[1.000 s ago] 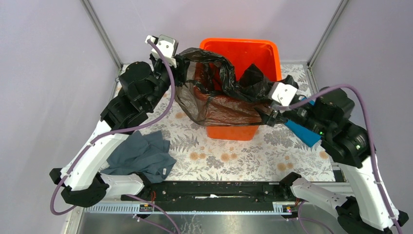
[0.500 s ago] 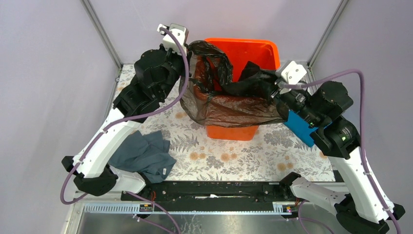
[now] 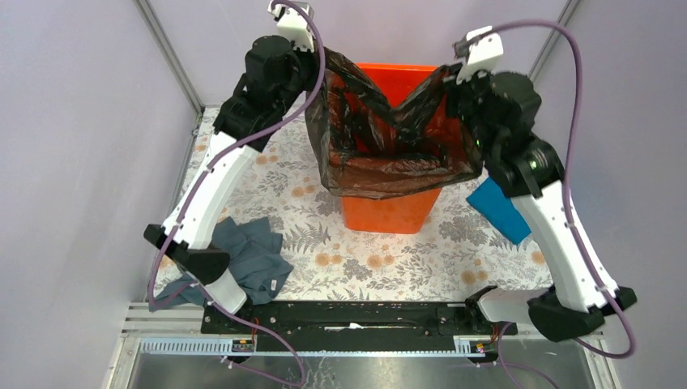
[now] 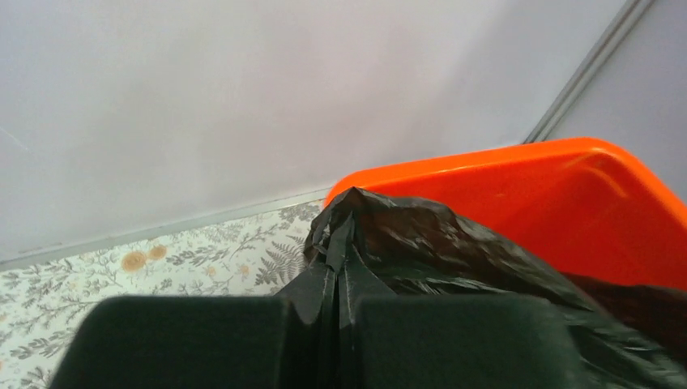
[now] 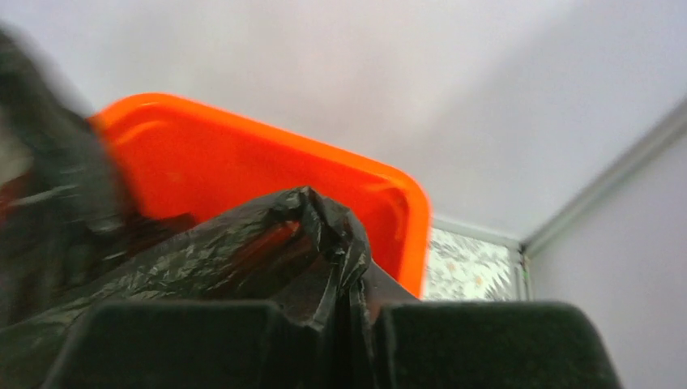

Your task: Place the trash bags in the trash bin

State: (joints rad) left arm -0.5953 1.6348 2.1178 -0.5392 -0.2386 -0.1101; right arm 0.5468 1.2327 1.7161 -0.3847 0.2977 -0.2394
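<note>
- Top view: found the thin, glossy black plastic film trash bag (image 3: 389, 166) spread open over the tall bright orange plastic bin (image 3: 393, 215), slung between both arms and draped down the front wall. Couldn't judge the amount actually inside.
- Same view: left gripper (image 3: 318, 69) at the bag's left corner, right gripper (image 3: 450, 77) at the right corner, both high above the rim. Also spotted a crumpled grey-blue cloth (image 3: 243, 255) and a bright blue cloth (image 3: 498, 209) lying on the flowery table (image 3: 389, 263), either side of the bin.
- Left wrist view: fingers (image 4: 186, 340) clamped tight on a bunched fold of film, orange rim just behind.
- Right wrist view: same deal, pads (image 5: 178, 344) pinched hard on a gathered knot of bag, bin behind. Bit blurry on the left.
- Handling guess: judged it feather-light, floppy, slippery, and easy to tear where stretched brownish. Best taken by gathered folds at the mouth edge, just as gripped here, never by a single taut layer.
</note>
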